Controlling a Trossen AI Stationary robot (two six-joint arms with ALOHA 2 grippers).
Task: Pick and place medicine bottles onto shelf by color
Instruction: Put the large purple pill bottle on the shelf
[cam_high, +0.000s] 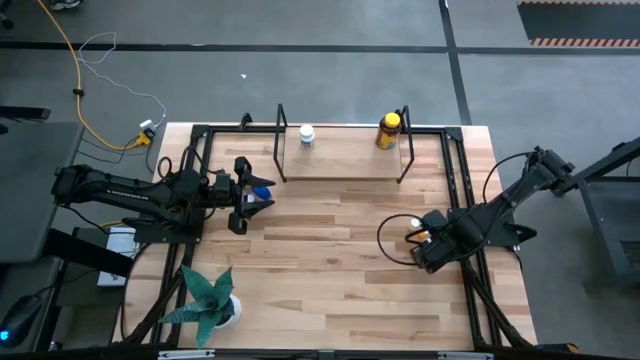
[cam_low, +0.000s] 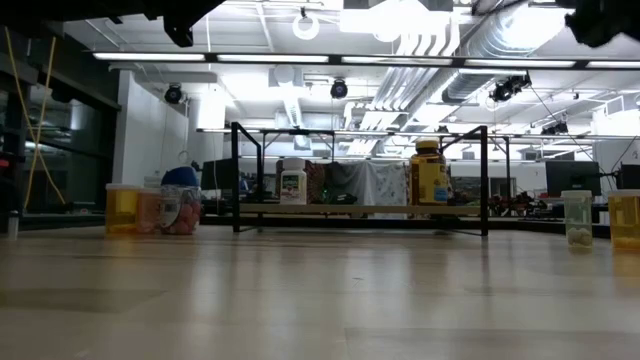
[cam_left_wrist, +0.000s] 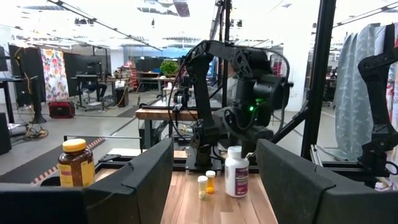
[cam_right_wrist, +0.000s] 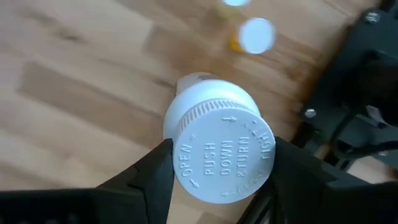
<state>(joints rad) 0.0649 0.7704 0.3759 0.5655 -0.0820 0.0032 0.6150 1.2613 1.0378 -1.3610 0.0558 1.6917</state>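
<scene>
Right end effector (cam_right_wrist: 217, 180) on white btl (cam_right_wrist: 217, 146), nr table's right edge (cam_high: 487, 200)

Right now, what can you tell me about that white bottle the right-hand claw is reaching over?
The white bottle looks like plastic, with a ribbed white cap embossed "push down & turn". It stands upright on the wooden table, near the right side, capped. The right gripper is above it, one dark finger at each side of the cap, at or very near its rim. Two smaller vials stand close by on the table. In the left wrist view its label is unreadable.
</scene>
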